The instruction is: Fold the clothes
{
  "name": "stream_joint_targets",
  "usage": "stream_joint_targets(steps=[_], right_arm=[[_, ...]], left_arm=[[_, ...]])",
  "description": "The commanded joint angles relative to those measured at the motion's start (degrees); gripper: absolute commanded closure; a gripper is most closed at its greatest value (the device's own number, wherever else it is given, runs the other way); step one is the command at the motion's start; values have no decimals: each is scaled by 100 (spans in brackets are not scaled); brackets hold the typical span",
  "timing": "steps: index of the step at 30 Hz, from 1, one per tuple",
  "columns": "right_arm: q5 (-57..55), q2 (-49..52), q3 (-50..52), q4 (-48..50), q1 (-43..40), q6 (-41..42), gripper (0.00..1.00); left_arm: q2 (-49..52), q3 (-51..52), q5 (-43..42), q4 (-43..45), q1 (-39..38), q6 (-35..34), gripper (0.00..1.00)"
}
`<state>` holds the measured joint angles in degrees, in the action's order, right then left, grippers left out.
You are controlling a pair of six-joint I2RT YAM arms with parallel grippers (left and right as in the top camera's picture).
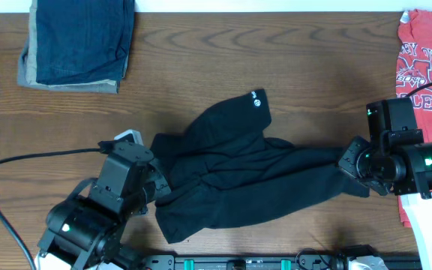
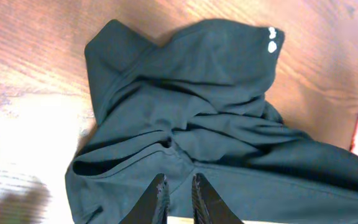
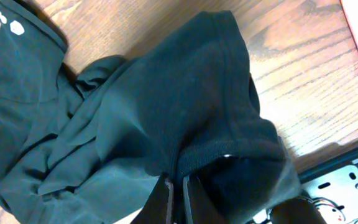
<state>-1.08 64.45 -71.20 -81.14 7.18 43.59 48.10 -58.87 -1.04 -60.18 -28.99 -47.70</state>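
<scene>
Left pincer (image 2: 180,198), jaws narrow, hovers empty over crumpled black soft-fabric shirt (image 1: 231,169) at its left edge; your right pincer (image 3: 178,198) grips shirt's right hem; shirt bunched mid brown wooden surface (image 1: 201,67), white round logo (image 1: 256,95) up

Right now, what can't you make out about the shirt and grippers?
Overhead: the shirt's logo, too small to read.
Overhead: the red T-shirt, cut off by the right edge.
</scene>
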Motion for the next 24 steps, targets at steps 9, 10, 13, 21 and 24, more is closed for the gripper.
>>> stream_joint_targets(steps=[9, 10, 13, 21, 24], right_arm=[[-103, -57, -122, 68, -63, -101, 95], [-103, -57, -122, 68, -63, -103, 95], [-107, -57, -122, 50, -63, -111, 94], [-109, -46, -122, 68, -63, -170, 92], [-131, -37, -122, 79, -63, -168, 92]], left_arm=[[1655, 243, -634, -166, -63, -81, 60], [1939, 258, -634, -151, -87, -79, 59], [2721, 258, -647, -50, -157, -76, 58], [4428, 256, -1349, 938, -409, 155, 55], [4756, 256, -1517, 1250, -468, 31, 54]])
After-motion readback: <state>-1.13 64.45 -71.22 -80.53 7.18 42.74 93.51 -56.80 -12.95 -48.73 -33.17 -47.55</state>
